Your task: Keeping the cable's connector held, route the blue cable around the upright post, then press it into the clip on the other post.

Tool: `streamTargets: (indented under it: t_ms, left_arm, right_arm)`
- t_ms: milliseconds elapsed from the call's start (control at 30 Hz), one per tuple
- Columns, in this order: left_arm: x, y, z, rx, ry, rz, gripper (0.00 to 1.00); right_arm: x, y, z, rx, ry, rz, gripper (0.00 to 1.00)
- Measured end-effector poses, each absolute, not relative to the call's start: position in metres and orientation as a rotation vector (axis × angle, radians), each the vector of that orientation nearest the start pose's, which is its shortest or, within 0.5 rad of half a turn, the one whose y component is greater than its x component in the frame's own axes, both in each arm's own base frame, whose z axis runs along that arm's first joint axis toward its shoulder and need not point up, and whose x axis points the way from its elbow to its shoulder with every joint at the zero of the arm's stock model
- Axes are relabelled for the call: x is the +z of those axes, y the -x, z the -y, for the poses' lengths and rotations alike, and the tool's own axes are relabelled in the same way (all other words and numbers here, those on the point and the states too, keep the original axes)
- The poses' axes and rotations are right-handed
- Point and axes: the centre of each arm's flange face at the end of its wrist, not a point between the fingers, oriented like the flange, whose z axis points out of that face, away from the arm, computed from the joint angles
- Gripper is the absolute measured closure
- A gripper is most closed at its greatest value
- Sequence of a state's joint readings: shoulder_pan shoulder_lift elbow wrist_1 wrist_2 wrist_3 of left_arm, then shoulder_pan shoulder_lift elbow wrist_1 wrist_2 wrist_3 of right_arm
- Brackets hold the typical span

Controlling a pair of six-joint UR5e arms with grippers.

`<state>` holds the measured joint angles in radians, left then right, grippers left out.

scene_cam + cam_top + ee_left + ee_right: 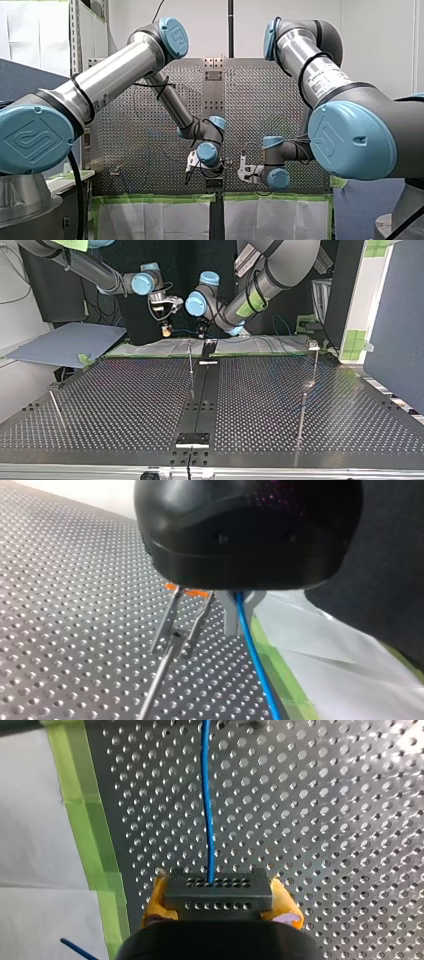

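Right wrist view: dark grey perforated connector block (218,887) is clamped betw. yellow pads (154,904) of right gripper (220,902); thin blue cable (207,795) runs ahead. Left gripper (239,615): jaws seem closed round cable. Risk: if tension is raised rounding thin upright metal post (190,362), connector gets tugged loose.

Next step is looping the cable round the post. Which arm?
Left. My right gripper is shut on the connector and must hold it; my left gripper holds the blue cable beside a post.
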<state>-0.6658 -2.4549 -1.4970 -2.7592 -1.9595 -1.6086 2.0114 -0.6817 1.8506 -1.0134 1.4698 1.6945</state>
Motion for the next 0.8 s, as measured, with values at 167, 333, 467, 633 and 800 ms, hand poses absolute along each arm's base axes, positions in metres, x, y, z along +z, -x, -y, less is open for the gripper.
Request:
streamTargets:
  t_ms: [167,333,467,633,800]
  left_arm:
    - [0.019,-0.446,0.472,-0.077,-0.363,-1.923,0.99]
    - [0.018,-0.446,0.473,-0.091,-0.365,-1.924,0.99]
    - [0.017,-0.447,0.473,-0.105,-0.371,-1.927,0.99]
    - [0.017,-0.449,0.474,-0.148,-0.364,-1.935,0.99]
    - [0.016,-0.453,0.471,-0.178,-0.350,-1.942,0.99]
  right_arm:
    - [-0.045,-0.364,0.456,1.556,-1.697,1.127,1.00]
    - [-0.044,-0.360,0.461,1.555,-1.699,1.116,1.00]
    - [-0.043,-0.357,0.466,1.576,-1.693,1.101,1.00]
    - [-0.042,-0.350,0.474,1.592,-1.677,1.098,1.00]
    - [-0.040,-0.342,0.483,1.613,-1.674,1.091,1.00]
